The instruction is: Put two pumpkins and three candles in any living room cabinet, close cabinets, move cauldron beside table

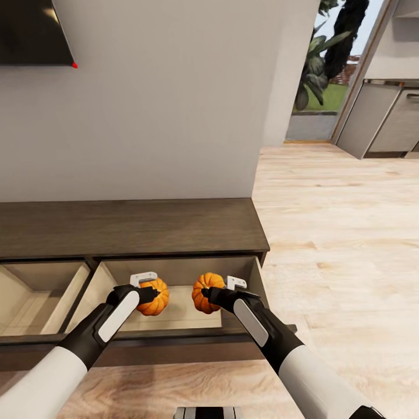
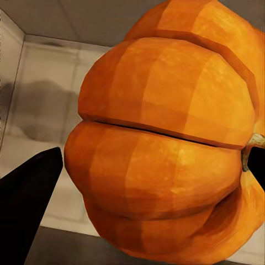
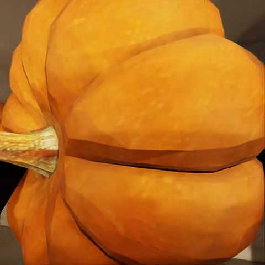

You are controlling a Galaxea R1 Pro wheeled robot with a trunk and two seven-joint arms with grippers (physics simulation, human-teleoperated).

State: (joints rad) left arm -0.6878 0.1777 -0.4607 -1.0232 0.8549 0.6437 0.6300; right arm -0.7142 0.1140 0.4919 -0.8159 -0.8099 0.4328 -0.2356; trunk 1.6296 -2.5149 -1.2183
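Observation:
Two small orange pumpkins hang side by side over the right open drawer (image 1: 174, 317) of the dark brown cabinet (image 1: 128, 227). My left gripper (image 1: 146, 294) is shut on the left pumpkin (image 1: 158, 298). My right gripper (image 1: 214, 295) is shut on the right pumpkin (image 1: 202, 291). The left wrist view has its ribbed pumpkin (image 2: 165, 149) up close, a black finger (image 2: 27, 199) beside it and the pale drawer floor (image 2: 49, 99) behind. In the right wrist view the other pumpkin (image 3: 149, 138) lies sideways with its stem (image 3: 27, 149) showing. No candles or cauldron are in view.
A second drawer (image 1: 35, 297) stands open to the left, pale inside. A dark screen (image 1: 32, 29) hangs on the wall above. Wood floor (image 1: 349, 233) stretches to the right toward grey kitchen units (image 1: 384, 122) and a window with plants (image 1: 326, 58).

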